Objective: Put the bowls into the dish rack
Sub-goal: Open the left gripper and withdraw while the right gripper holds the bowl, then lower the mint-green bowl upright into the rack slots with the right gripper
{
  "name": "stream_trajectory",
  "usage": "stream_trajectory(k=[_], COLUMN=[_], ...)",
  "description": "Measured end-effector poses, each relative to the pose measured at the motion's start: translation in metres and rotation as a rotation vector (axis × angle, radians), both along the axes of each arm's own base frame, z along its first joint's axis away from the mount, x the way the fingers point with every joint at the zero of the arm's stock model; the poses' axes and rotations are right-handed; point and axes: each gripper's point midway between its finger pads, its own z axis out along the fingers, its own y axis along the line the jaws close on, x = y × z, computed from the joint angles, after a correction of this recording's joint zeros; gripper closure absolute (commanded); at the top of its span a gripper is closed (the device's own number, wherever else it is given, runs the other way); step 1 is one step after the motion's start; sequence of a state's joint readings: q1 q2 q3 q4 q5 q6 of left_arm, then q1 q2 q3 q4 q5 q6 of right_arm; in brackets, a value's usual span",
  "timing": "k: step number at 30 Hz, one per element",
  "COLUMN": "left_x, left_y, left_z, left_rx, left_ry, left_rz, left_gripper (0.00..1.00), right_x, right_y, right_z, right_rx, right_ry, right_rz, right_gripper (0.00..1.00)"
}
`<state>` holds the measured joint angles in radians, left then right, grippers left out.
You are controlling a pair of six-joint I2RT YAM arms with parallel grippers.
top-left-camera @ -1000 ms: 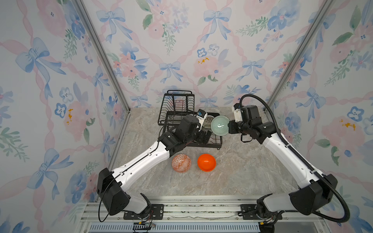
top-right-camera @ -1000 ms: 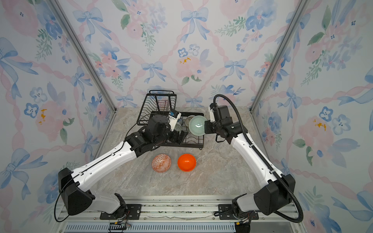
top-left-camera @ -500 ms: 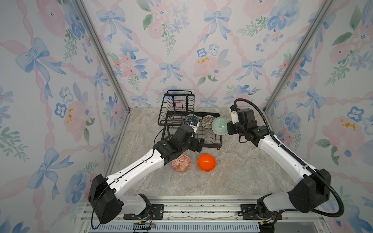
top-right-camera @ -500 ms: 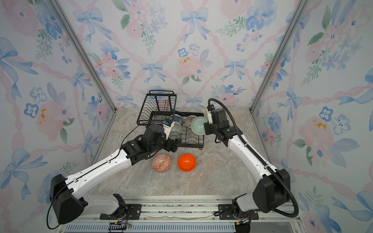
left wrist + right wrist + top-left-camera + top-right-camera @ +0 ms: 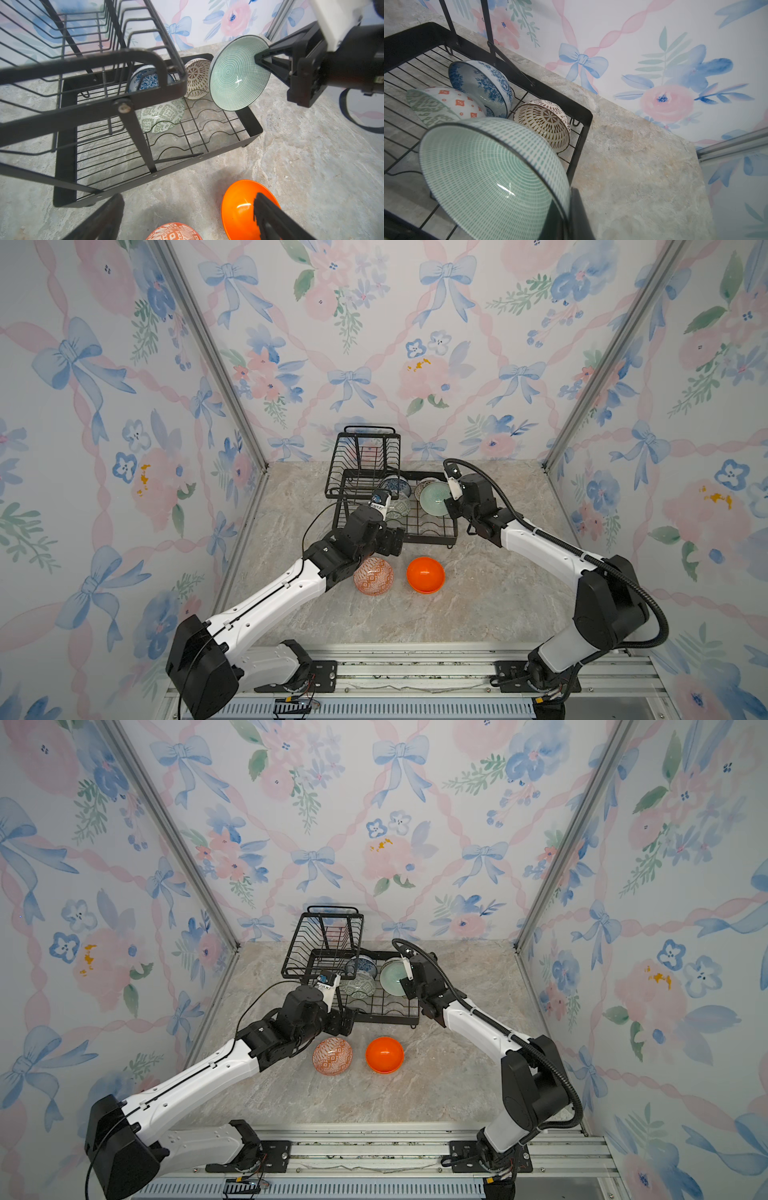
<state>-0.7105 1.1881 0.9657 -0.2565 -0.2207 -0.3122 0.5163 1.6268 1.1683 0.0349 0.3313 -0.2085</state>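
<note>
1. In both top views, the mint bowl point(image 5: 433, 498) tilts over the rack's point(image 5: 428, 537) right end.
2. Left wrist: your left fingers point(image 5: 270, 218) gape empty near the orange bowl point(image 5: 236, 207); right fingers point(image 5: 264, 58) pinch the mint bowl's rim.
3. Right wrist: it's just beside the brown bowl point(image 5: 544, 122).

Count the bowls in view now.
6. In the dish rack: blue floral, brown lattice, green patterned. Right jaws hold the mint one. On the table: orange patterned, plain orange.
</note>
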Motion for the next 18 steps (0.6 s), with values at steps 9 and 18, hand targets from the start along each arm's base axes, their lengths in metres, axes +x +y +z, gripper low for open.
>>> stream_trajectory(k=[9,18], left_x=[-0.006,-0.005], left_y=[0.012,0.01], left_z=[-0.025,-0.029], left_rx=[-0.001,-0.045], left_ry=[0.047,0.062], left_rz=[0.022,0.005], left_gripper=[0.02,0.02], right_x=[0.031,0.048], right_y=[0.0,0.0], right_z=[-0.018,-0.041], right_rx=[-0.17,-0.339], right_ry=[-0.141,-0.227], right_rz=[-0.046,-0.037], right_gripper=[1.0,1.0])
